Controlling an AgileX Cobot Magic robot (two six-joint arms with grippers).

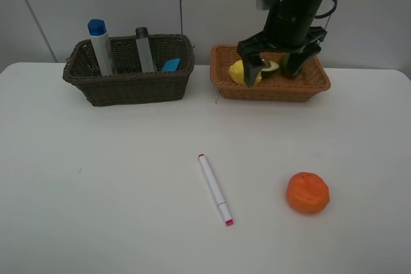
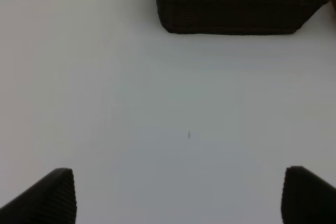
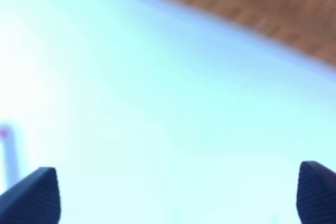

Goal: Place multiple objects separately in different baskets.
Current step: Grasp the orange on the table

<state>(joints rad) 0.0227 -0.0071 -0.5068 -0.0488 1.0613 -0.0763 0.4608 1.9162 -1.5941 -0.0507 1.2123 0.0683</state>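
On the white worktop [image 1: 96, 178], marker [image 1: 215, 189] and orange [image 1: 307, 192] lie unsorted near the front edge; the right claw [image 1: 275, 62] hangs spread, empty, over the back-edge orange-tan basket [image 1: 276, 91] holding the lemon [image 1: 237, 72], presumably fruit's place, left claw [image 2: 178, 192] likewise spread.

A white table [image 1: 128, 222] fills most of the scene, its top smooth and matte. Its far edge meets a pale grey wall [image 1: 64, 4]. A thin vertical seam [image 1: 180, 1] divides the wall into panels. The light is soft and even, and shadows are faint. A tiny dark speck [image 1: 79, 171] marks the tabletop near its left side.
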